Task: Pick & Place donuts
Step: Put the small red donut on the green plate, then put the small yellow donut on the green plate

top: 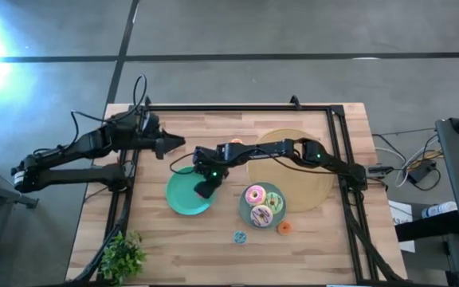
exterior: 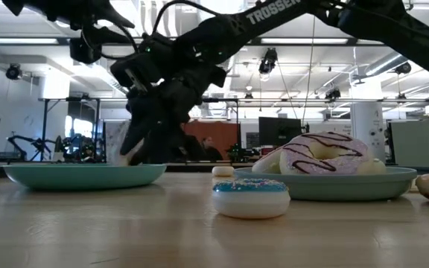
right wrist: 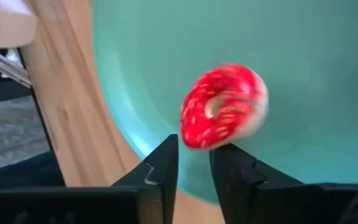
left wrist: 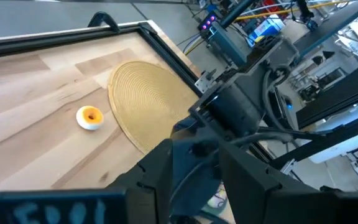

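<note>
Over the left teal plate, the right gripper hangs low, and the red donut is just in front of its fingertips, above the plate's green surface. From the right wrist view, the jaws stand a little apart with only a narrow gap, and the small red ring seems to be free of them, tilted on its edge so that its hole looks partly toward the camera; I judge that it is just released, not grasped. So the relation that matters is this: the donut lies straight ahead of the claw and inside the plate's rim, and the arm must draw back and up without touching it. The left gripper waits well apart, near the table's far left edge, with its fingers partly open and holding nothing. The orange donut and the blue donut rest on the wood beside the second plate, nearer to the right arm.
</note>
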Available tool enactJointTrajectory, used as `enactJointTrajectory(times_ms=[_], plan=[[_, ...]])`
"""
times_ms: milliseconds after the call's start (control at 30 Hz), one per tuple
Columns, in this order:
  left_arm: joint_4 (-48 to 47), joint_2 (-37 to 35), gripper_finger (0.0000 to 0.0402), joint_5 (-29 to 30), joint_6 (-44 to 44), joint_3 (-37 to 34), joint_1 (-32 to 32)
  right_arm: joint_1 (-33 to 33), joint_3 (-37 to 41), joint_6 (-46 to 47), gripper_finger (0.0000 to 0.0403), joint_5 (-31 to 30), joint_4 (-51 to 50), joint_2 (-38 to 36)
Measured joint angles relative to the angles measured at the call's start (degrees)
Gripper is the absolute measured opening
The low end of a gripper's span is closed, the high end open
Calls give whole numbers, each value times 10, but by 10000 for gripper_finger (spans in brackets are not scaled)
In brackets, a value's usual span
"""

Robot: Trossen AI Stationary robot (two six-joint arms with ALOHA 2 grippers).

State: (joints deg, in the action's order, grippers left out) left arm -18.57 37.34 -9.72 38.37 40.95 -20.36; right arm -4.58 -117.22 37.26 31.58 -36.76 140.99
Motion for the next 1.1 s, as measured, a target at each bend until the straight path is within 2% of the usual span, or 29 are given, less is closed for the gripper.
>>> enactJointTrajectory(times_ms=[200,433,567,767,1000,1100], plan=[[-14,-2,105,0,-15,0,0,-1,-24,-15,120,-19,-53,0],[-34,-2,105,0,-28,0,0,-1,-48,-99,144,-119,-161,-8],[-88,-1,105,21,-26,0,0,-1,-49,-149,155,-179,-164,-42],[-115,1,105,44,-25,0,0,-10,-47,-176,162,-198,-166,-76],[-118,4,105,44,-22,0,0,-41,-42,-211,162,-369,-240,-113],[-124,4,105,44,-16,0,0,-76,-24,-213,162,-401,-278,-114]])
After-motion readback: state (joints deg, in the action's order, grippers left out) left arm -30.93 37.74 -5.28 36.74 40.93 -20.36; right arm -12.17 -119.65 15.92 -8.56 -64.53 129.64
